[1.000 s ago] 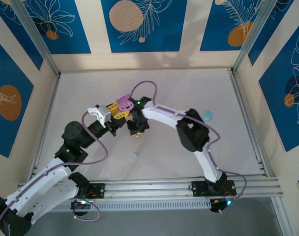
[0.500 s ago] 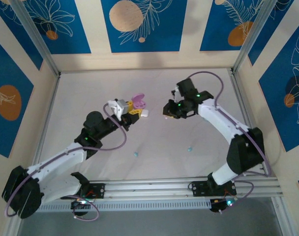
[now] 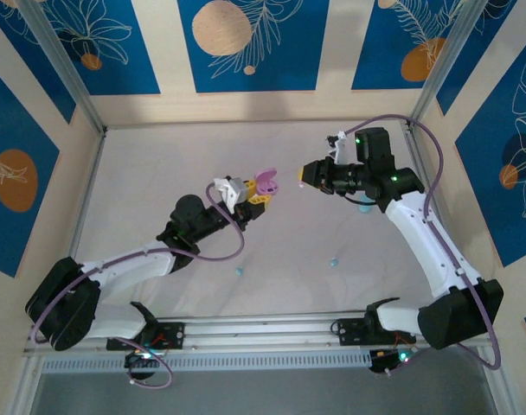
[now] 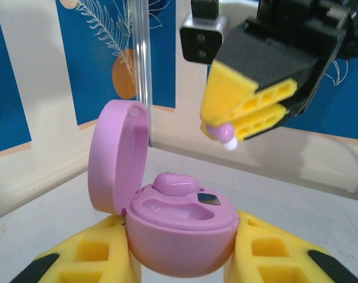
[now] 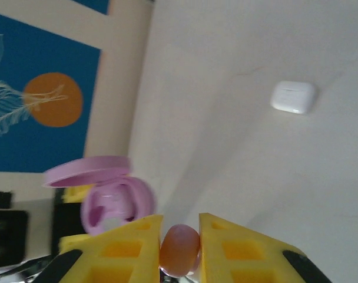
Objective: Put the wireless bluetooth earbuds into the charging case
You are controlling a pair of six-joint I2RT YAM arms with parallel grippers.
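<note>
The pink charging case [image 4: 179, 236] is held with its lid [image 4: 117, 156] open, and my left gripper [image 4: 182, 253] is shut on its base. One pink earbud [image 4: 174, 183] sits in the far socket; the near socket is empty. My right gripper [image 5: 180, 247] is shut on the other pink earbud [image 5: 180, 250], which shows under its yellow fingers [image 4: 249, 103] above and right of the case, apart from it. From above, the left gripper [image 3: 254, 192] with the case [image 3: 265, 180] faces the right gripper [image 3: 304, 175] over mid-table. Two teal earbuds [image 3: 239, 270] [image 3: 334, 260] lie on the table.
A teal case [image 3: 364, 206] lies partly under the right arm. A white closed case [image 5: 294, 96] rests on the table beyond the right gripper. Metal frame posts and walls bound the table [image 3: 159, 156] on three sides.
The left gripper has carried the pink case to the right. The right arm has swung away to the right with the pink earbud, uncovering a teal earbud on the table.
</note>
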